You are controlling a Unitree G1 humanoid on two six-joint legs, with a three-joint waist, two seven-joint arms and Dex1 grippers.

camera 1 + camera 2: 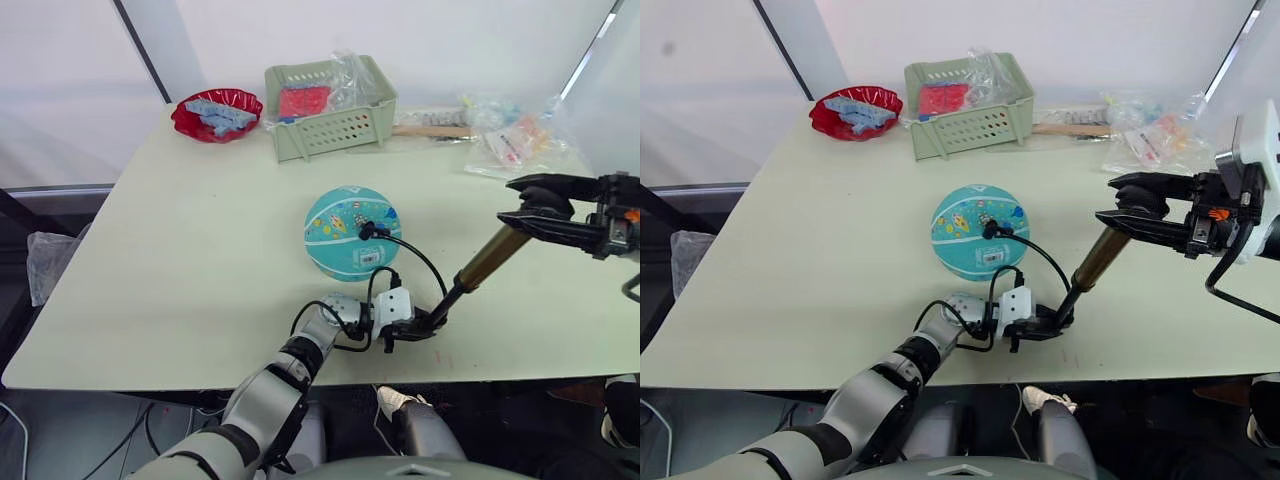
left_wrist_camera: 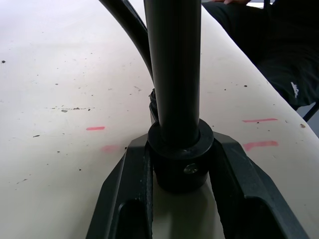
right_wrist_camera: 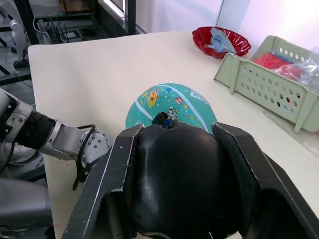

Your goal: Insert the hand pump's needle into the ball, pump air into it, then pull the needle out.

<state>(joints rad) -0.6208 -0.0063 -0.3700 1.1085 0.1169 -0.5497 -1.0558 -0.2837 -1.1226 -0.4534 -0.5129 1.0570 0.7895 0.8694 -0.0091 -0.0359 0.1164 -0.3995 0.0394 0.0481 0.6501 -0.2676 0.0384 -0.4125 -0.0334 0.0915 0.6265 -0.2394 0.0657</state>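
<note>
Near the middle of the pale green table [image 1: 180, 250] sits the teal rubber ball with white stripes and small coloured prints [image 1: 345, 232], its white label facing the near edge. A small black fitting [image 1: 367, 230] is seated on the ball's upper right side; the needle itself cannot be made out, so how deep it sits is unclear. From the fitting a thin black hose [image 1: 420, 255] arcs toward the base of the short brass-gold hand pump [image 1: 490, 258], which leans steeply, lower end at the table's near edge, upper end up and to the right.

Left gripper [image 1: 405, 330]: low on the table just in front of the ball, its two black fingers [image 2: 124, 199] clamped on the pump's black bottom cap, one on each side, as the left wrist view shows. The fingers hide part of the pump's foot.

Right gripper [image 1: 1130, 215]: raised over the table's right side, fingers closed around the pump's black T-handle, which bulges between them in the right wrist view and hides the pump body there.

Behind the ball, well apart: a pale green slotted plastic basket [image 1: 335, 125] holding something red under clear wrap, a red glossy bowl [image 1: 215, 113] with light blue pieces to its left, and crinkled clear plastic bags [image 1: 515, 140] with colourful contents at far right, contents too small to identify. A wooden stick-like item [image 1: 432, 130] lies between basket and bags.
</note>
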